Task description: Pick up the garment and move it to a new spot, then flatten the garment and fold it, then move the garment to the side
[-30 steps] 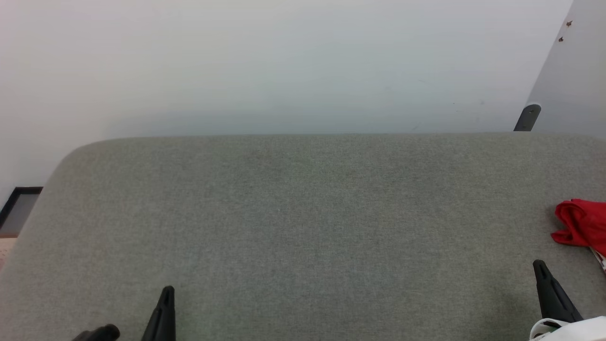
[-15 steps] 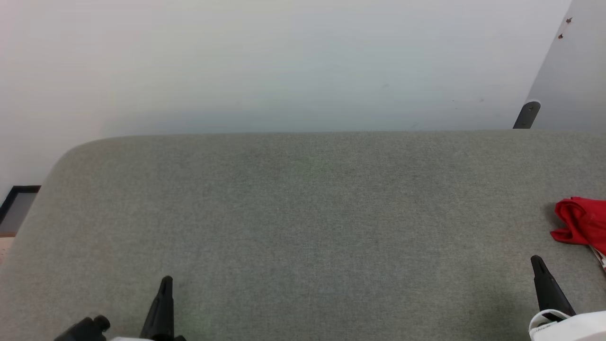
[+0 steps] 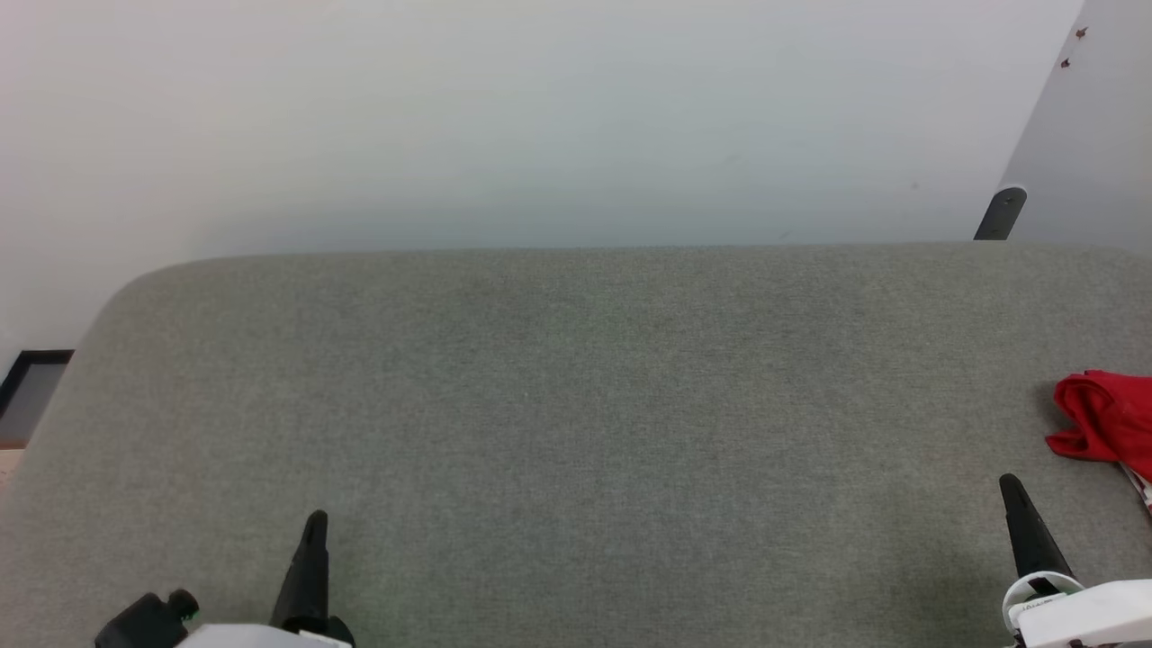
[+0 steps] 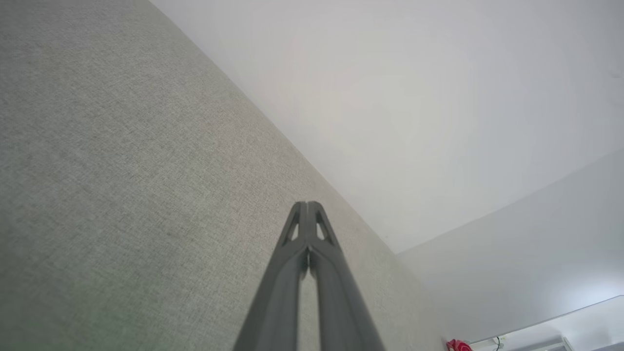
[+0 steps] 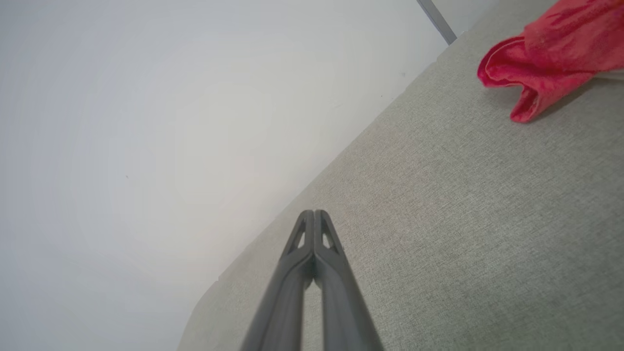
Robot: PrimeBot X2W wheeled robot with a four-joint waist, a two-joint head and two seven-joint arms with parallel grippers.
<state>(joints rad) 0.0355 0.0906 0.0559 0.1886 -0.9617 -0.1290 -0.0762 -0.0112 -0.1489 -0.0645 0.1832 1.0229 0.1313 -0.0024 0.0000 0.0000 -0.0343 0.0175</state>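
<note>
On woven grey upholstery (image 3: 576, 405): crumpled red garment (image 3: 1107, 418).

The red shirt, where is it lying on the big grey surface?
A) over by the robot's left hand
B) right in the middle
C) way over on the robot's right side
C: the bunched-up red shirt lies at the far right edge of the grey surface, a little beyond the right gripper, which is not touching it.

Left claw (image 3: 315, 522) and right claw (image 3: 1010, 486) point forward (both closed, empty).
</note>
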